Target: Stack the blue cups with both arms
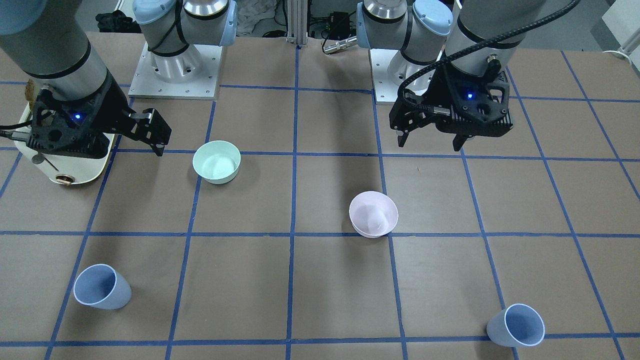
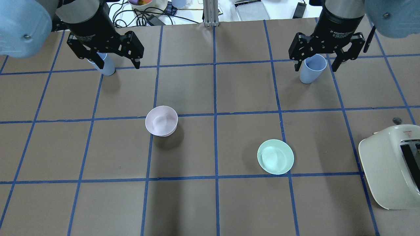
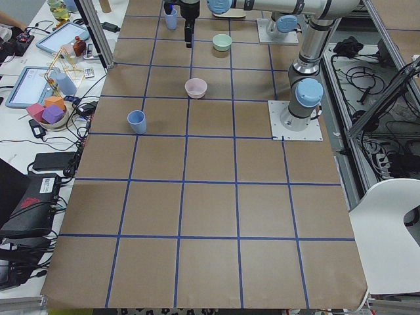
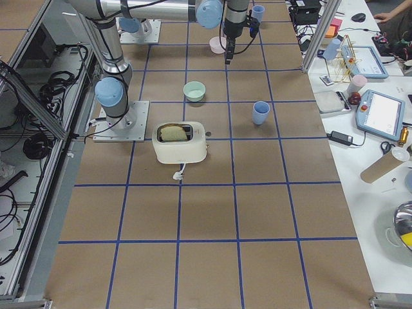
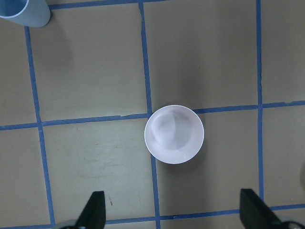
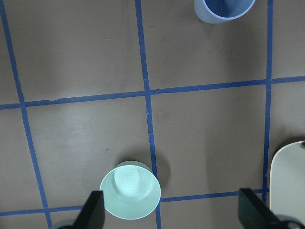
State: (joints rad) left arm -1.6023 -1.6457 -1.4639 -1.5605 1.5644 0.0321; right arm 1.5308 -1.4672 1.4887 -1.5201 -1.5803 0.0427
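Two pale blue cups stand upright and far apart along the table's far side. One cup (image 2: 104, 65) (image 1: 517, 326) is on my left, the other cup (image 2: 311, 69) (image 1: 102, 287) on my right. My left gripper (image 2: 109, 59) (image 1: 429, 144) hangs high above the table, open and empty. In the left wrist view its cup (image 5: 24, 12) is in the top left corner, well ahead of the open gripper (image 5: 171, 210). My right gripper (image 2: 316, 67) is also high, open and empty. Its cup (image 6: 224, 9) is at the top edge of the right wrist view, ahead of the gripper (image 6: 171, 210).
A pale pink bowl (image 2: 161, 120) (image 5: 174, 133) sits left of centre. A mint-green bowl (image 2: 275, 156) (image 6: 130, 190) sits right of centre. A cream toaster (image 2: 390, 164) (image 1: 65, 160) stands further to the right. Blue tape lines grid the brown table (image 2: 210, 203).
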